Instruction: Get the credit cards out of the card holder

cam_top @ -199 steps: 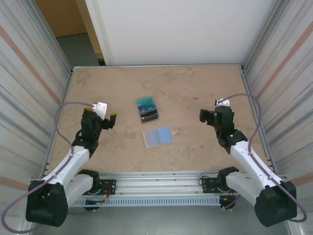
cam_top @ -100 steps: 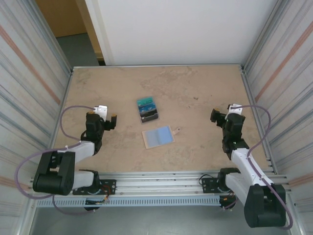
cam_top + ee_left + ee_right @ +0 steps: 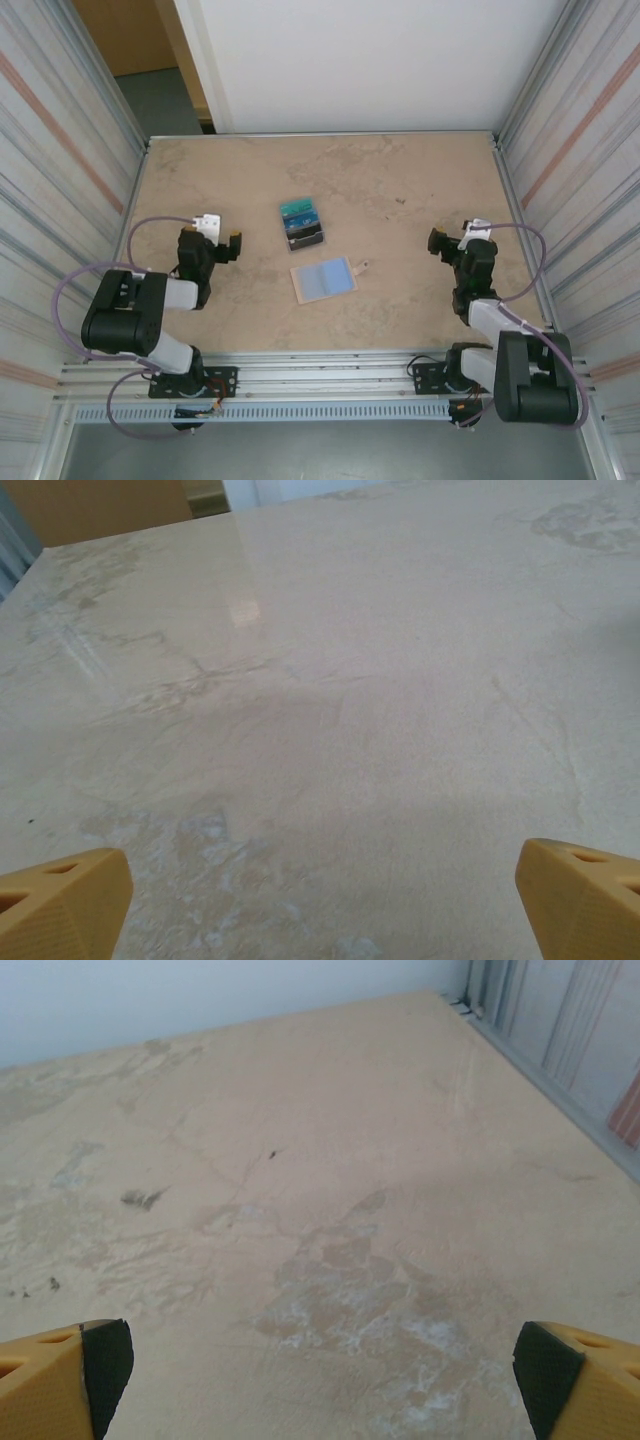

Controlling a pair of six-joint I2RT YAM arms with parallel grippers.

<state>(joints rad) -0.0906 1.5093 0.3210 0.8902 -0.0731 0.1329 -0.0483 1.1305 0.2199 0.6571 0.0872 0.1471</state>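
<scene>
Teal and blue credit cards (image 3: 303,223) sit piled just at 12 o'clock of the card holder (image 3: 323,279). Left gripper (image 3: 230,246) and right gripper (image 3: 437,241) are wide open, holding nothing. Job looks done: rest both arms gently, away from them.

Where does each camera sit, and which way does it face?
Top: above and behind the arms, looking down on the table; shows both arms, left tool, right tool, card holder, cards.
Left wrist: low, facing forward across the table; its yellow fingertips at the bottom corners.
Right wrist: low, facing the far right corner and side wall; its black-padded fingertips at the bottom corners.
Shared: all three see the same beige table.
</scene>
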